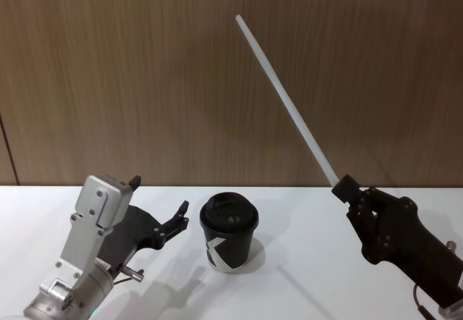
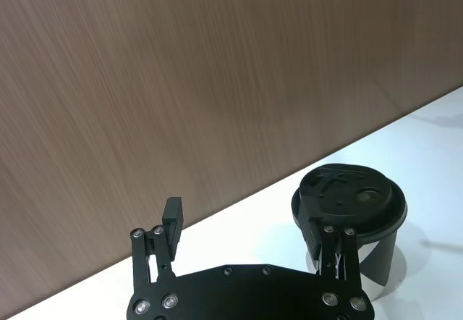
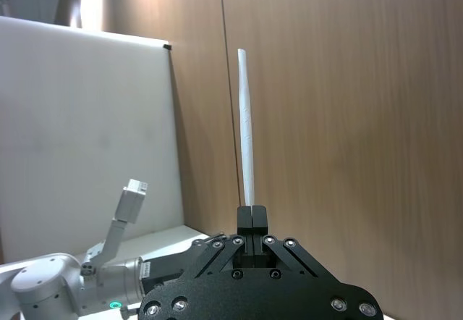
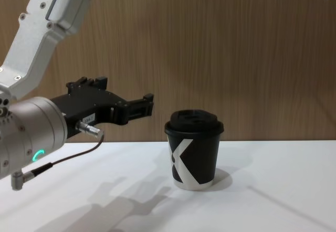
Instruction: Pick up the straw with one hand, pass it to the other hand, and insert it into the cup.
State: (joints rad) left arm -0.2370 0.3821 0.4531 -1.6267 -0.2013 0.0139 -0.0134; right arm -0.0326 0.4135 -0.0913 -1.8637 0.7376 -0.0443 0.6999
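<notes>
While the right end effector (image 1: 344,187) is closed on one end of the straw (image 1: 289,103), it hangs above the right side of the tabletop (image 1: 325,276). From this grip the long axis of the straw runs up and toward the robot's left. In the head view its free end shows high before the wooden wall (image 1: 145,81), about over the cup (image 1: 229,237).

The left end effector (image 1: 159,195) stands open and holds nothing, low and just beside the cup on its left side, not touching it. It is the nearer one to the cup, but the free end of the straw lies well above it and to its right. I judge that the hand-over depends on closing this gap.

The cup stands upright with its black domed lid on and carries a big white K-like mark (image 4: 182,161). I can read no words on it. The small white label (image 4: 86,118) on the left end effector is too small to read.
</notes>
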